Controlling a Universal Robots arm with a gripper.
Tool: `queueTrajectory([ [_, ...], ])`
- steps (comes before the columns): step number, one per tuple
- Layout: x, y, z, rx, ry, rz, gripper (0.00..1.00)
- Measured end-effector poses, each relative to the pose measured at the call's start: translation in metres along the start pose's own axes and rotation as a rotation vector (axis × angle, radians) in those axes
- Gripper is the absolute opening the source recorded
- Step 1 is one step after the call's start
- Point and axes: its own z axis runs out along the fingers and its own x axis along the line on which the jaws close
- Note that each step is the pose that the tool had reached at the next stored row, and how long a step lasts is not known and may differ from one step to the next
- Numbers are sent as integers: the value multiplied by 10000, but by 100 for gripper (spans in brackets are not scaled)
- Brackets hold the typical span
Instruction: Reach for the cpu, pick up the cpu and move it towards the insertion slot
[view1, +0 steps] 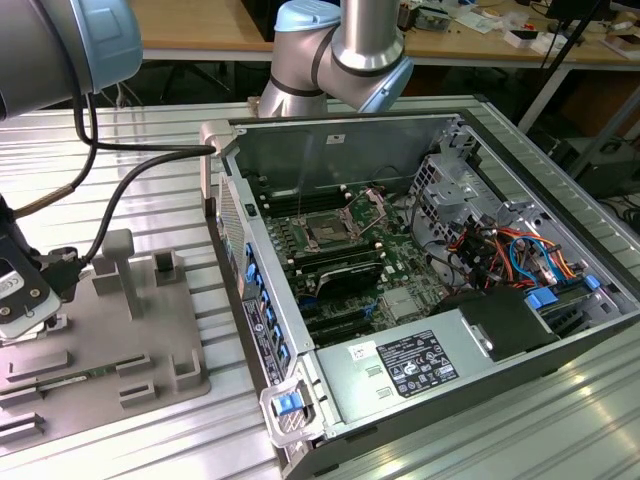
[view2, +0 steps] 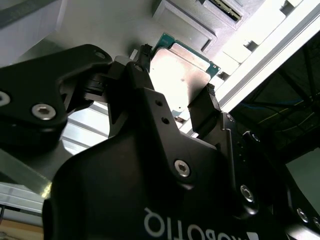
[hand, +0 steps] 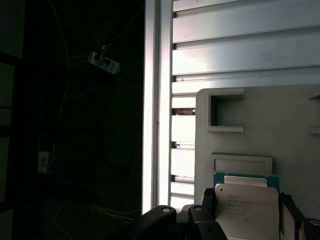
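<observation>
Nearest the lens in the second wrist view, the black body of the claw (view2: 177, 75), with bolted links spreading to either side. Between its two fingers (view2: 205, 107), the cpu (view2: 182, 70): flat, with a pale silver top and a thin green rim, one finger set against each of two opposite edges. Drawn in narrow, then, and gripping the chip by its sides. Same hold in the first wrist view, with dark fingers flanking the silver square. Just beyond it there, a raised rectangular frame on the grey fixture plate (hand: 280, 125). Cannot tell whether the cpu is lifted clear of that plate or resting on it. In the exterior view, the claw low over the plate at the exterior view's left, black cables (view1: 110, 200) looping up to the arm (view1: 350, 50). Under the plate, the ribbed metal worktop (view1: 120, 140). Just beside the plate, towards the exterior view's right, an open computer case (view1: 330, 140) lying on its side. Inside it, on the green board (view1: 400, 270), the insertion slot (view1: 328, 230): a dark square with a brownish centre, framed by a silver bracket, well apart from the claw and its load.
</observation>
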Motion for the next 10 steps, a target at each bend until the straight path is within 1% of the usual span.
queueTrajectory([
  [4,-1,1,-8,-1,-2,0,55],
  [10,0,2,-59,-1,-1,0,55],
])
